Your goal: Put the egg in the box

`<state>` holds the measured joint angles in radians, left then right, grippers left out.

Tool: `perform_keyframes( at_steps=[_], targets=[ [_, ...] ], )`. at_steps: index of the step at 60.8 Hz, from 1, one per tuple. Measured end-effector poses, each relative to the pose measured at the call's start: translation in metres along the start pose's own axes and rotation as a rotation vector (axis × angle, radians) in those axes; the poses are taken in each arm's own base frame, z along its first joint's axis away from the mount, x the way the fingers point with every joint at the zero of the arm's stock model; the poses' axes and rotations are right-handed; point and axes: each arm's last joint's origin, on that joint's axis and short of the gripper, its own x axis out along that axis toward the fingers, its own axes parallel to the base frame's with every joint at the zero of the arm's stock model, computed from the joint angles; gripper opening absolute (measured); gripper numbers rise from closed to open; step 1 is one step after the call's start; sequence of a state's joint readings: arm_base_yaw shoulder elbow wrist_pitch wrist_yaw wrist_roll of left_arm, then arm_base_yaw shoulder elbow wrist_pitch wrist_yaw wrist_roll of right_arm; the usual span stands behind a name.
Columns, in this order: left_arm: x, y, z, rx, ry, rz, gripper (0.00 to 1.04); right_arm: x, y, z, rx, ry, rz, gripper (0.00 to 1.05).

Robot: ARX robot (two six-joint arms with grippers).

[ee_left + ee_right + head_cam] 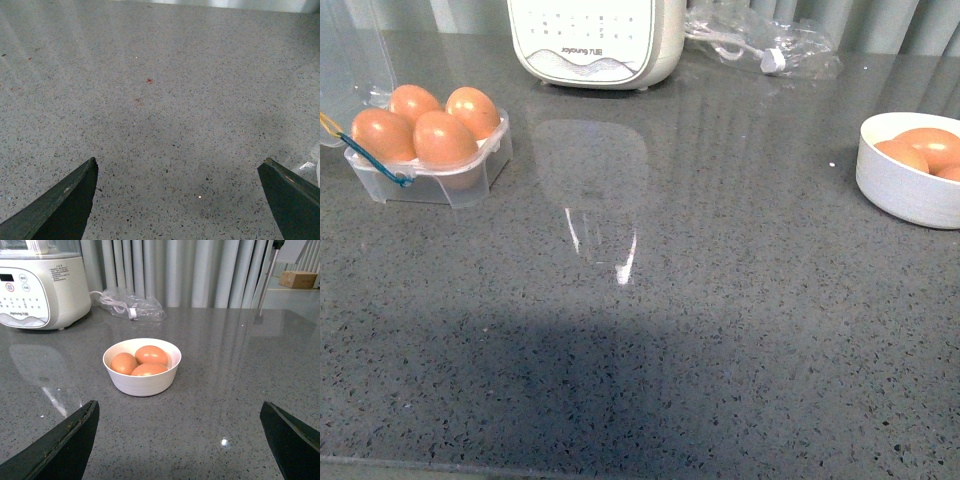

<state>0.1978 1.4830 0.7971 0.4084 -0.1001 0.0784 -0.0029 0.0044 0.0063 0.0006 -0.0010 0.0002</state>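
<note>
Kitchen-like setup: speckled grey stone-look surface [720, 330], white countertop appliance [595, 40] w/ button panel, bowl [142, 385] of eggs [150, 355], clear egg box [470, 185]; grey curtains [200, 270] + cardboard carton [297, 279] behind

Left pincer [180, 160]: jaws spread wide, empty, tilted downward.
Right pincer [180, 403]: jaws spread wide, empty, aimed nearly level.
Fingers [65, 205]: dark, tapered tips on both.

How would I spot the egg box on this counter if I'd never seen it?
Find the white appliance at the back of the grey counter. Left of it and nearer the camera sits the box. Unlike the round white bowl far right, it is clear plastic, holding four eggs, with a blue-yellow clasp.
</note>
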Motion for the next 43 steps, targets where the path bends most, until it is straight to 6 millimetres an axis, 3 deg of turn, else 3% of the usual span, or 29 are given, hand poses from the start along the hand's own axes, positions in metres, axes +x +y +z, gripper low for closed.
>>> perform_keyframes(
  at_steps=[14, 25, 43],
  targets=[
    [0.0, -0.017, 0.001, 0.011, -0.002, -0.037, 0.98, 0.0, 0.0, 0.0, 0.0, 0.0, 0.0, 0.97],
    [-0.005, -0.042, 0.004, 0.014, -0.014, -0.082, 0.98, 0.0, 0.0, 0.0, 0.0, 0.0, 0.0, 0.97],
    [-0.029, -0.08, 0.011, -0.009, -0.022, -0.222, 0.98, 0.0, 0.0, 0.0, 0.0, 0.0, 0.0, 0.97]
  ],
)
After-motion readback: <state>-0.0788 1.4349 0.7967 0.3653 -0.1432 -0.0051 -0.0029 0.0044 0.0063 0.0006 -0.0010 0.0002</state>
